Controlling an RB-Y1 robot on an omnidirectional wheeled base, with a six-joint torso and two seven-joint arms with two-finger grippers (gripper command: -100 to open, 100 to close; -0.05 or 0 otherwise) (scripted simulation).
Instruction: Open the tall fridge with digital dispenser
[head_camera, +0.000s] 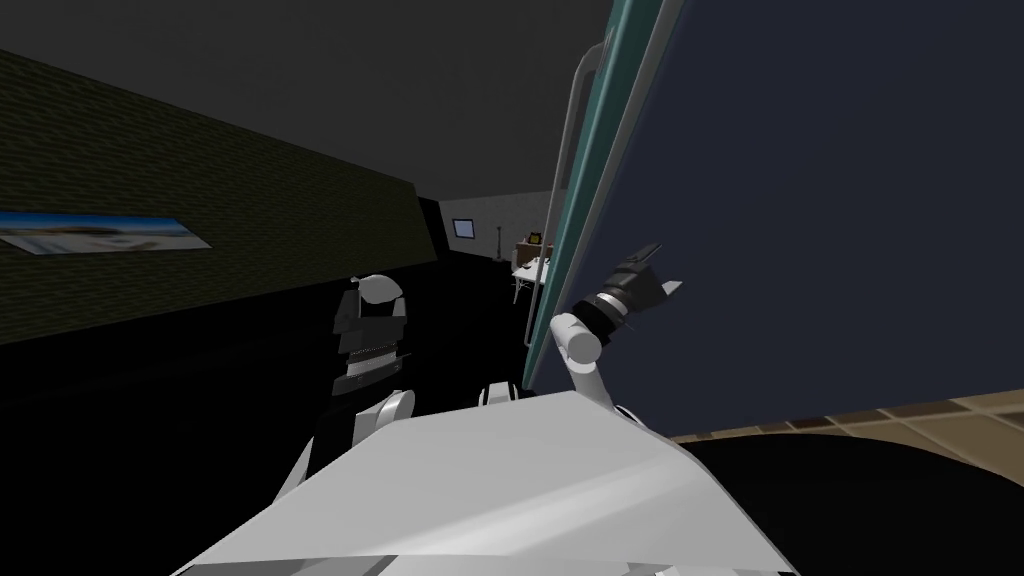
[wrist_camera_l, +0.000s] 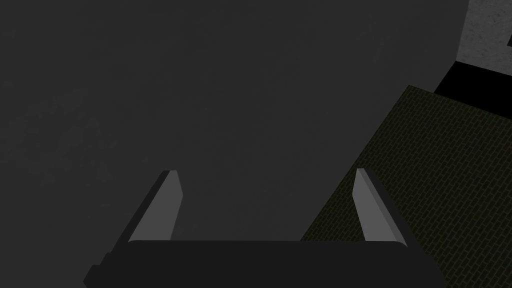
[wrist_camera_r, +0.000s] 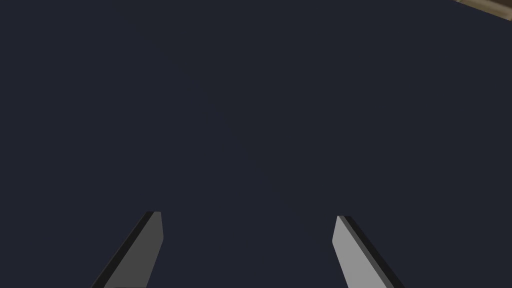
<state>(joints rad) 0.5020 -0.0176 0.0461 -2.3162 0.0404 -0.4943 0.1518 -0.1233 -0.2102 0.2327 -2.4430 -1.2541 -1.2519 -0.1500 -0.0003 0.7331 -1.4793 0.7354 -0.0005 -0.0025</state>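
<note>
fridge (head_camera: 820, 200) takes up the head view from 12 to 4 o'clock as a broad, flat navy panel. its teal edge (head_camera: 600, 190) and a long grey handle (head_camera: 572, 140) run along the side nearest the middle. right gripper (head_camera: 658, 282) hangs just in front of that panel, at about 5 o'clock from the handle, its blades spread and holding nothing. its wrist view shows flat navy between the blades, so it faces the panel's face and not the bar. i judge it is lining up rather than pulling; whether it touches the panel i cannot tell. left gripper (wrist_camera_l: 265, 172), on the arm raised at 9 o'clock of the right one, is released too, parked clear of the work. open room lies at 9 o'clock of the teal edge, a black area (head_camera: 470, 320); tan floor (head_camera: 950, 415) shows at 4 o'clock. reaching the handle would mean going toward 11 o'clock, around that edge, without the blades catching on it.
</note>
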